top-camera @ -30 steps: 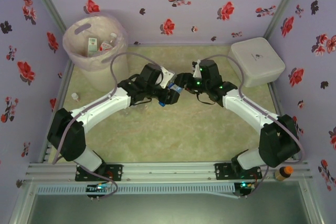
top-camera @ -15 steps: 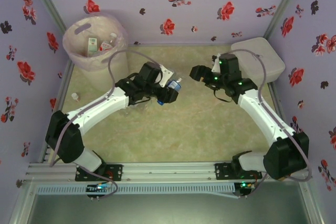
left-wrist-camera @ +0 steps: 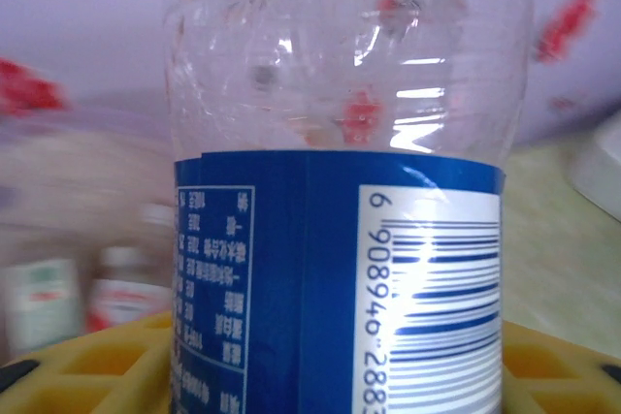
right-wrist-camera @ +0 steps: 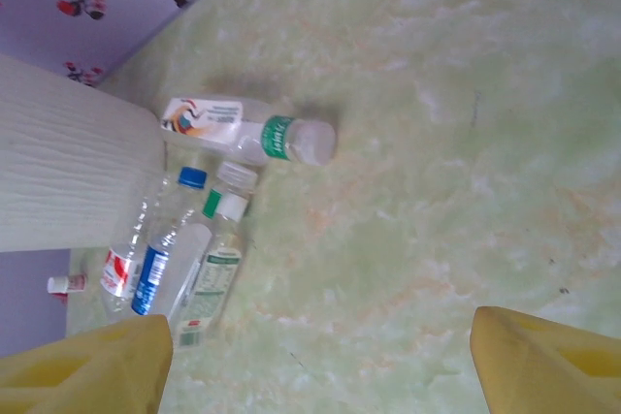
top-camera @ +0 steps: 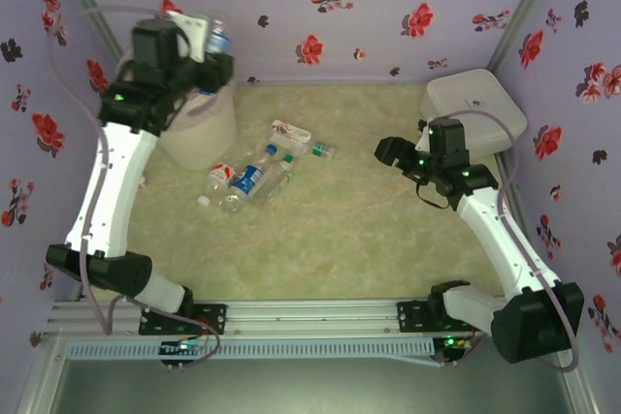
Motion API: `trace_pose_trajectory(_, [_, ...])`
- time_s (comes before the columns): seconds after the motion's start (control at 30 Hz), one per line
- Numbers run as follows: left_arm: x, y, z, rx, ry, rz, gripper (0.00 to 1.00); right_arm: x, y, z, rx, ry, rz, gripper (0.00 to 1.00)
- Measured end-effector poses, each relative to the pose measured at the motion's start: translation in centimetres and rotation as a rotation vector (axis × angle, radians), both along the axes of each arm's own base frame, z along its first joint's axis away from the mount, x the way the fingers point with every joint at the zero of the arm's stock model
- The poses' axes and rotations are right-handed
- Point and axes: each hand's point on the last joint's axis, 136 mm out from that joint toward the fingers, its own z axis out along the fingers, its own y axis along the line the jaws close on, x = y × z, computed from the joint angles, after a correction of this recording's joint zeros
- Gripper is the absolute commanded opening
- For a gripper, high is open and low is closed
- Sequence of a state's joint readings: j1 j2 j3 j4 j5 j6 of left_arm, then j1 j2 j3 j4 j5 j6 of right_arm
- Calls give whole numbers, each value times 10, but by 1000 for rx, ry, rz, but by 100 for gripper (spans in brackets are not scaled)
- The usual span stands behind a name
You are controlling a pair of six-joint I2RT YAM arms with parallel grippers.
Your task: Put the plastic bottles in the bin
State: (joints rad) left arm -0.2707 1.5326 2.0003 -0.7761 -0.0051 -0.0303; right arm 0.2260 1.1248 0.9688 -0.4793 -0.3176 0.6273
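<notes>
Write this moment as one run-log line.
left gripper: shut on blue-label bottle, over bin | right gripper: open, empty | loose bottles: lying on table beside bin

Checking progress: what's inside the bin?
From above, the left arm covers most of the bin. The left wrist view shows a blurred red-labelled bottle and a white-and-green box inside, past the held bottle; the rest is hidden.

The left tool (top-camera: 201, 39) has swung from the middle of the worktop (top-camera: 369, 239) up over the bin (top-camera: 209, 128), carrying a blue-labelled bottle (top-camera: 219, 39). The right tool (top-camera: 387, 150) has drawn back rightward, jaws now parted.
</notes>
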Motion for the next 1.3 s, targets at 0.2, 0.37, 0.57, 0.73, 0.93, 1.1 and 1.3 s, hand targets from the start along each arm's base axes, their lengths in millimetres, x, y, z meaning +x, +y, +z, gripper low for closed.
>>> trace_pose_trajectory(0.2, [63,71,-19,36,73,172,26,-7,-5,-6,-17,20,-14,81])
trace_pose_trajectory(0.37, [97,95,-99,89,280,205,19,-11,-10,-3,-40,8,-23,81])
trace_pose_trajectory(0.57, [95,91,-140,108,400,161,46,-11,-13,-4,-50,10,-30,81])
trace_pose_trajectory(0.73, [93,86,-142,85,409,134,100,-12,-13,-6,-53,18,-30,81])
trace_pose_trajectory(0.93, [93,83,-140,72,408,116,100,-12,-13,-10,-57,33,-31,81])
trace_pose_trajectory(1.1, [93,82,-140,70,407,113,100,-9,-10,-13,-51,39,-16,81])
trace_pose_trajectory(1.3, [86,82,-129,68,390,114,100,6,1,-22,-78,9,57,82])
